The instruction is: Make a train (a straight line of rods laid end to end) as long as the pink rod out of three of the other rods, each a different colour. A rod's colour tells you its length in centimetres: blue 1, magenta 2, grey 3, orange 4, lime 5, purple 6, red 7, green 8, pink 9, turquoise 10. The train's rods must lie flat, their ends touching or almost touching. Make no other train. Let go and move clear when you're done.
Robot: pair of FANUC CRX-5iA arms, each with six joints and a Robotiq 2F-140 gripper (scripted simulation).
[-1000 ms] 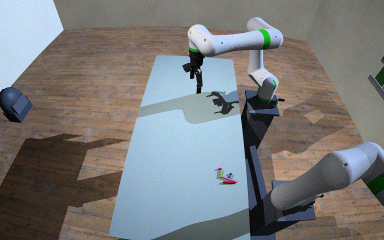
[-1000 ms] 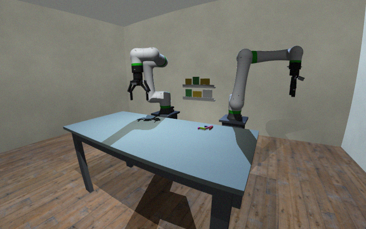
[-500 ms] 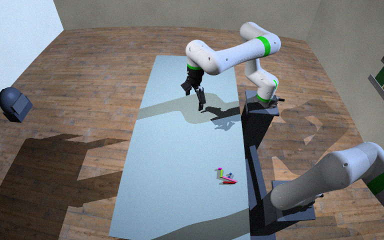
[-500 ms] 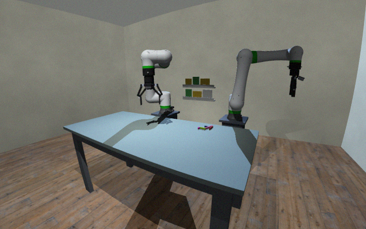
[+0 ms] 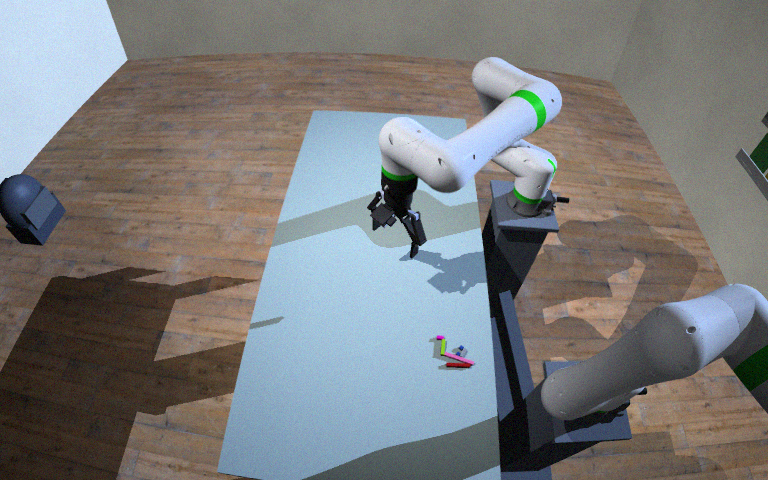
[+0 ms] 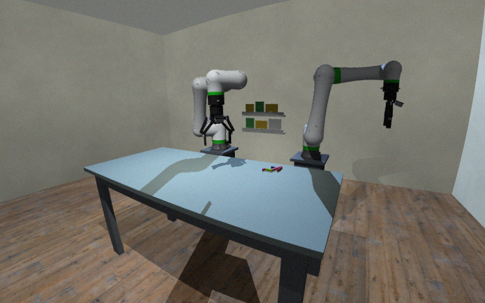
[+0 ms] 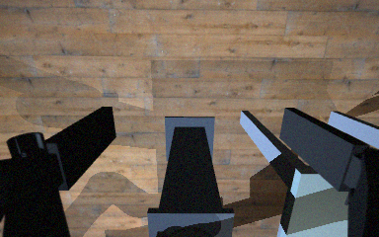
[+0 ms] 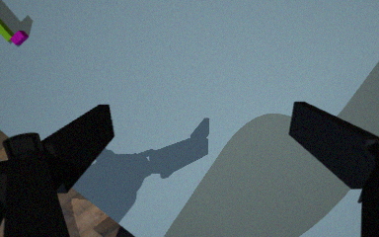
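A magenta rod [image 5: 440,337] [image 6: 263,169] [image 8: 19,38] lies by one end of the lime rod [image 5: 443,346] [image 8: 6,32]. The pink rod [image 5: 459,358] slants from the lime rod's other end, at an angle to it. The red rod [image 5: 458,365] lies close beside pink. Small blue [image 5: 461,348] and grey [image 5: 463,352] pieces lie on pink's other side, too small to separate clearly. My right gripper [image 5: 394,237] [image 6: 217,143] [image 8: 201,119] is open and empty above the table, away from the rods. My left gripper [image 6: 388,125] [image 7: 197,122] is open and empty, off the table; the top view does not show it.
The rods lie near the robot-side edge of the pale blue table [image 5: 339,339] [image 6: 228,192]. Two dark pedestals [image 5: 523,223] [image 6: 309,157] stand behind that edge. Broad shadows cross the table. Shelves [image 6: 263,114] hang on the back wall.
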